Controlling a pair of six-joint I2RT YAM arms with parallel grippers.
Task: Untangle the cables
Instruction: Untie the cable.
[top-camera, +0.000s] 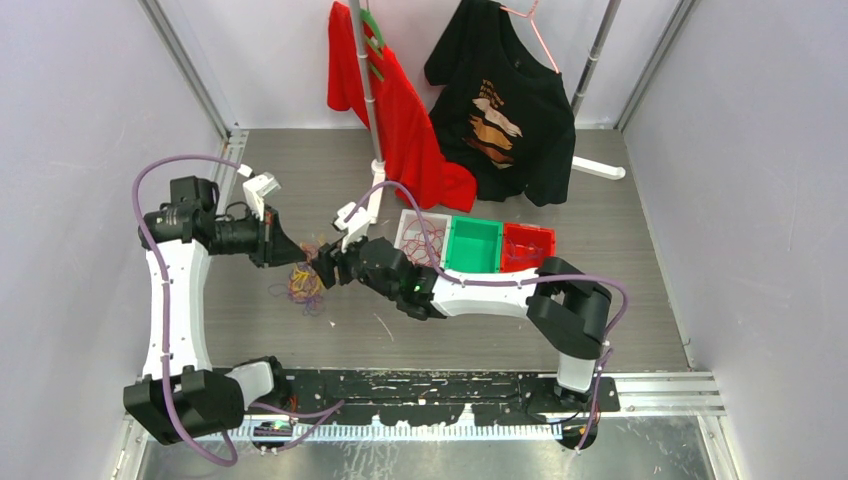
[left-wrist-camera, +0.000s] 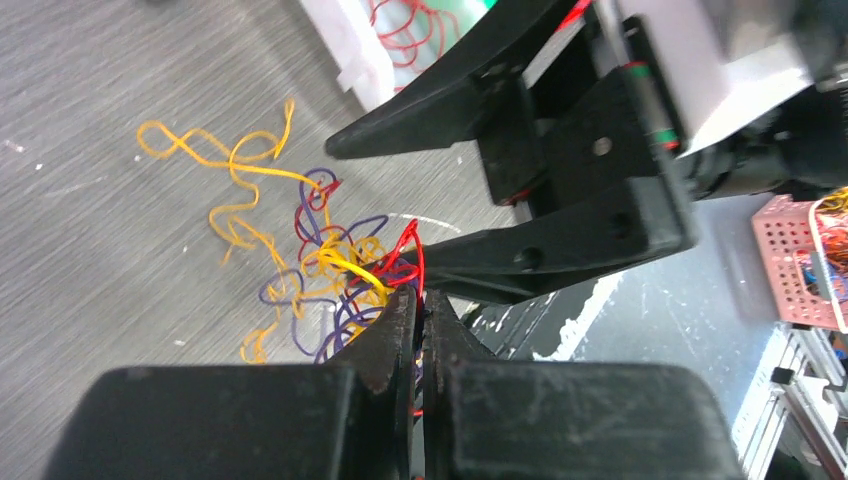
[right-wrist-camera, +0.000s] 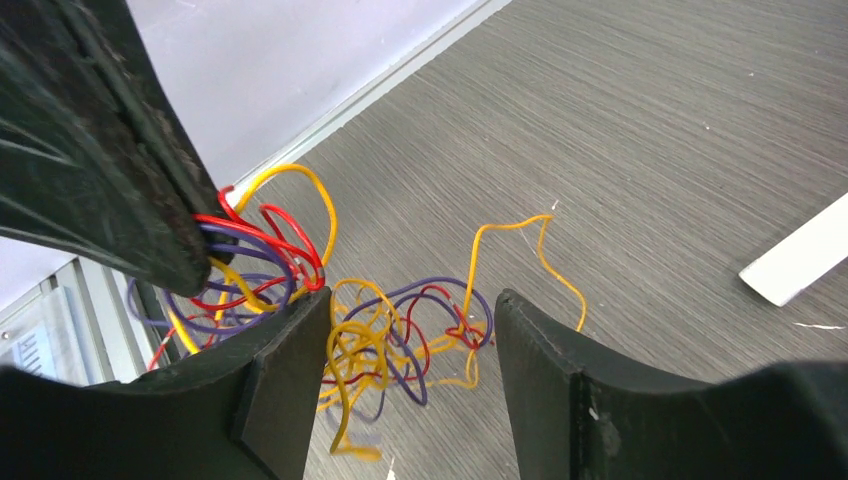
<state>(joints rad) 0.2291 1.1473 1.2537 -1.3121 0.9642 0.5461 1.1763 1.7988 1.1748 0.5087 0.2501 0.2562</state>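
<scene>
The cables (top-camera: 305, 285) are a loose tangle of thin red, yellow and purple wires hanging above the grey table left of centre. My left gripper (top-camera: 299, 254) is shut on a bunch of them at the tangle's top, and a red strand shows between its jaws (left-wrist-camera: 422, 300). In the right wrist view that bunch hangs from the left finger (right-wrist-camera: 100, 150) at the upper left. My right gripper (top-camera: 326, 266) faces the left one from the right, open. Its fingers (right-wrist-camera: 410, 300) straddle the part of the cables (right-wrist-camera: 400, 335) hanging in the air, gripping nothing.
A white bin (top-camera: 424, 213) holding red wires, a green bin (top-camera: 473, 245) and a red bin (top-camera: 528, 232) stand in a row right of the tangle. Behind them a rack pole (top-camera: 368, 90) carries a red shirt (top-camera: 400, 120) and a black shirt (top-camera: 510, 110).
</scene>
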